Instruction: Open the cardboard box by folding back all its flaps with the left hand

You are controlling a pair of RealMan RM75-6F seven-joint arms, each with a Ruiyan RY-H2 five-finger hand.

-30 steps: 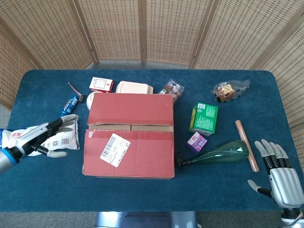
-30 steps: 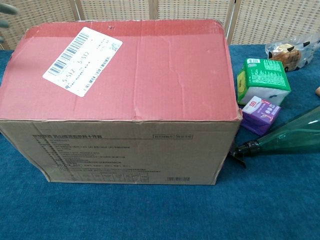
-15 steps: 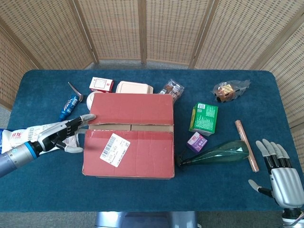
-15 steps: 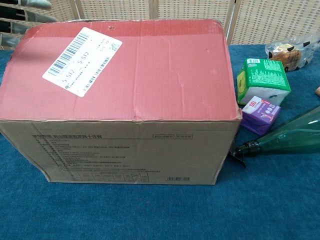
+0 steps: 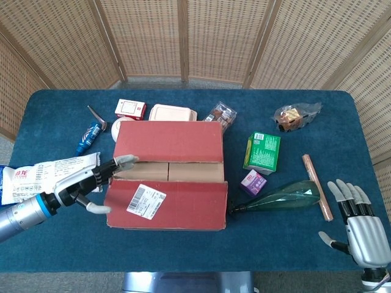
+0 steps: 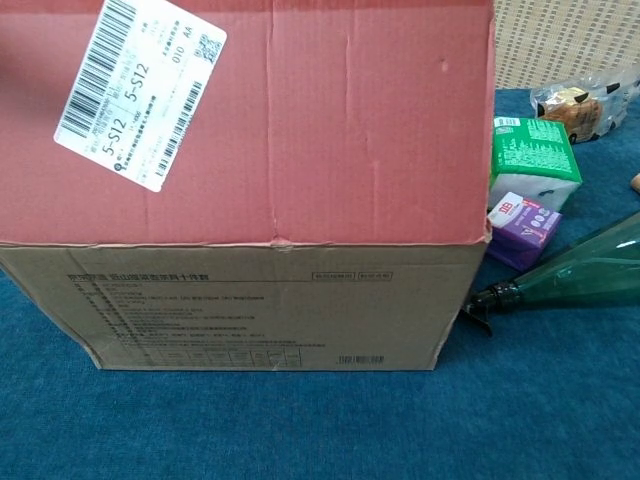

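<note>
The cardboard box (image 5: pixel 168 174) stands mid-table with red top flaps. Its near flap (image 5: pixel 165 204), bearing a white barcode label (image 5: pixel 146 201), is tilted up off the box, and the brown inner flaps (image 5: pixel 166 171) show in the gap. The far flap (image 5: pixel 168 140) lies flat. My left hand (image 5: pixel 91 183) reaches in from the left, fingers spread, with its fingertips (image 5: pixel 125 160) at the near flap's left end. In the chest view the raised flap (image 6: pixel 300 120) fills the upper frame above the box's front wall (image 6: pixel 260 305); no hand shows there. My right hand (image 5: pixel 360 223) rests open at the front right.
A white snack bag (image 5: pixel 36 176) lies under my left forearm. A blue tube (image 5: pixel 89 137), a small red box (image 5: pixel 131 108) and a pale container (image 5: pixel 173 112) sit behind the box. To its right are a green carton (image 5: pixel 263 151), a purple box (image 5: pixel 253 182), a green bottle (image 5: pixel 281 195) and a brown stick (image 5: pixel 317 178).
My left hand moved right to the box's left side and lifted the near flap; the flap has swung up and toward the front, uncovering the inner flaps. The right hand stayed still.
</note>
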